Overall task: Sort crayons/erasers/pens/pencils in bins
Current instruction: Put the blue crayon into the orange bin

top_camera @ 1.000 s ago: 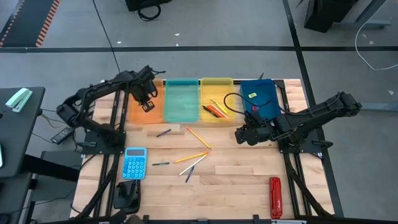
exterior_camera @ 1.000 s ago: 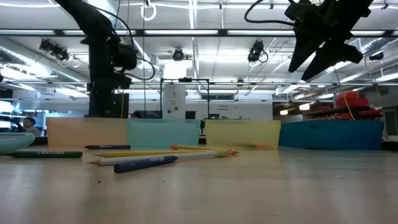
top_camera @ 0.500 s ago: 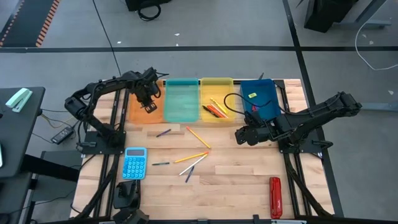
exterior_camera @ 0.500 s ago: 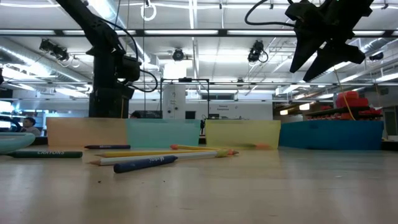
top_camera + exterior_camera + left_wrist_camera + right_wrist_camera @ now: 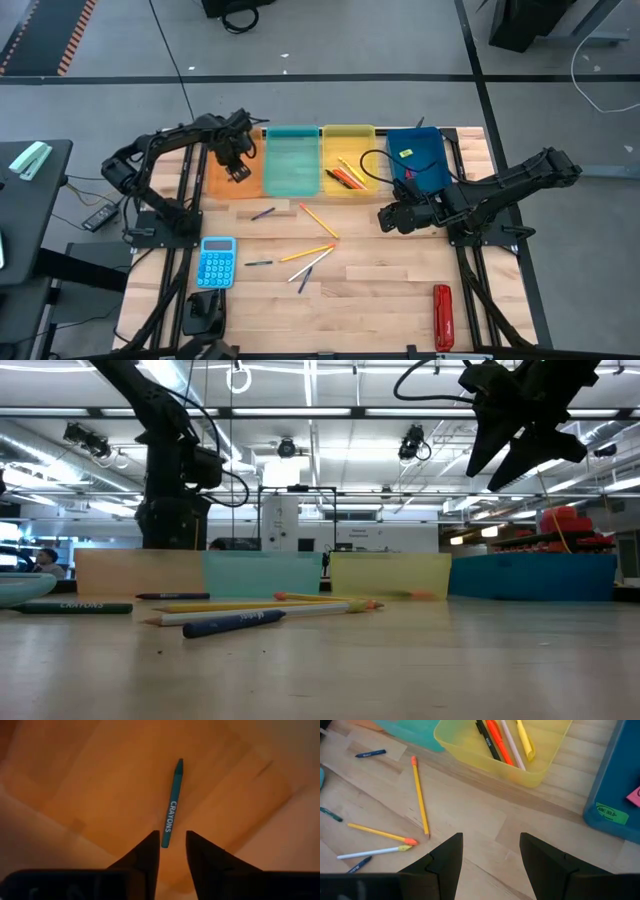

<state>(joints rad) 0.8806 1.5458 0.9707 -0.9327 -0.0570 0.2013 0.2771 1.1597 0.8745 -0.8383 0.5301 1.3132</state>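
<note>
Teal crayon (image 5: 171, 805), labelled CRAYONS, lies flat on the floor of the orange bin (image 5: 216, 176); long axis runs straight away from the left gripper (image 5: 169, 851), tip pointing away, butt end just between the tips of its fingers (image 5: 149, 854), which stand parted, the crayon released. Right gripper (image 5: 490, 855): fingers spread wide, grasping nothing, above the wooden counter (image 5: 380, 290) near the yellow bin (image 5: 506, 765). Pencils (image 5: 420, 796) loose on the counter.
</note>
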